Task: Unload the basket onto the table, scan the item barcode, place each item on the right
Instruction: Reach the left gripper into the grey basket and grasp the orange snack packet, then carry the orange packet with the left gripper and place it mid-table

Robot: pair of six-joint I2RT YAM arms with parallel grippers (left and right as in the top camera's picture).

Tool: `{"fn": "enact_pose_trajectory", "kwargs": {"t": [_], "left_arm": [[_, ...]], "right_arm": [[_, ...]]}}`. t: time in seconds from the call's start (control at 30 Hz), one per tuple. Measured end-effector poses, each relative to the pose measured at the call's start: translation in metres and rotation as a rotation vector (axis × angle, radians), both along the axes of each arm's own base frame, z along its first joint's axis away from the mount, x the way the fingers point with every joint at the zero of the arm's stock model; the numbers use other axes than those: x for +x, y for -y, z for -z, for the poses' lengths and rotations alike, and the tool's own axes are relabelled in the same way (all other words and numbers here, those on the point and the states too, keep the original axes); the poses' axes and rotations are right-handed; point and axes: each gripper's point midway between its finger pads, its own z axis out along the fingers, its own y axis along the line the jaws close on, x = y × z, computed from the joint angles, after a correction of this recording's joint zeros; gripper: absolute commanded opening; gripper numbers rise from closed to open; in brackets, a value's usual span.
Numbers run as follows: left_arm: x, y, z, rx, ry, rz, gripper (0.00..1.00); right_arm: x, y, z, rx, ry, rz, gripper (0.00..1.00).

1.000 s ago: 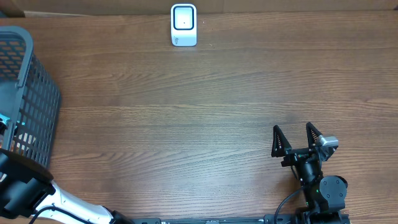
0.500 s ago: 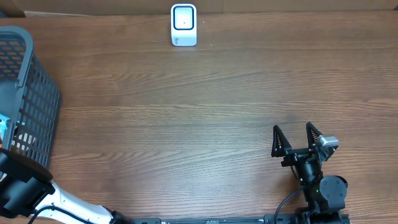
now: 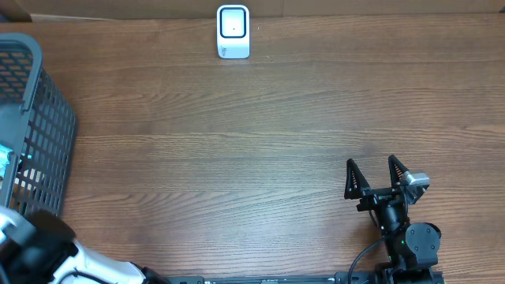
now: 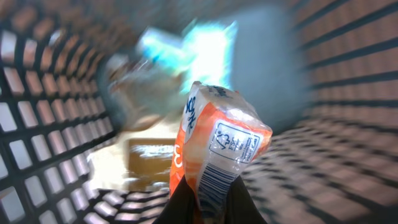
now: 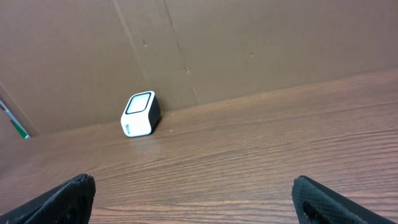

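- Standing at the far left of the table (image 3: 237,158) is one grey lattice basket (image 3: 47,126), cut off by the edge of the overhead view.
- One left arm (image 3: 47,256), white and black, shows at the lower left corner, just beside the basket; its tip cannot be seen from above.
- Seen from the left wrist, the left pincer (image 4: 208,200) is inside the basket, clenched on one orange and white packet (image 4: 217,143), with its two dark fingers (image 4: 181,208) pressing the packet's lower end from either side.
- The packet is the task's thing: it stands up out of the grip, above the basket floor, with one barcode (image 4: 214,180) on a white panel facing the wrist camera.
- Behind the packet the basket's contents are blurred: one pale blue shape (image 4: 205,50) and one brown box-like shape (image 4: 146,155) can be made out, but how many things there are in all I cannot tell.
- One white scanner (image 3: 233,31) with a dark-rimmed window sits at the far edge of the table, near the middle, well apart from both arms.
- One brown cardboard wall (image 5: 249,43) rises just behind the scanner in the right wrist view.
- One right arm rests at the lower right; the right pincer (image 3: 371,162) is released, with its two black fingers (image 5: 74,193) spread wide and holding nothing, pointing toward the scanner across bare wood.
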Motion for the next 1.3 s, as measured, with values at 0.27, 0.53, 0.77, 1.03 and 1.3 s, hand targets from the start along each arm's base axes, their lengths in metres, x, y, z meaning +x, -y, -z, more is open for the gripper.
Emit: {"fn": "enact_pose_trajectory", "kwargs": {"t": [0.27,0.53,0.77,1.03,1.3], "left_arm": [[0.01,0.154,-0.149,0.146,0.493,0.383,0.04],[0.038,0.307,-0.124,-0.039,0.434,0.961,0.04],[0.067,0.388,-0.042,-0.155,0.178,1.194,0.04],[0.104,0.473,0.067,-0.228,0.066,1.262,0.04],[0.13,0.555,0.185,-0.338,0.104,1.195,0.04]], "right_arm": [[0.0,0.0,0.0,0.0,0.0,-0.001,1.0],[0.0,0.0,0.0,0.001,0.0,0.0,1.0],[0.0,0.0,0.0,0.0,0.0,0.0,1.0],[0.0,0.0,0.0,0.0,0.0,0.0,1.0],[0.0,0.0,0.0,0.0,0.0,0.0,1.0]]}}
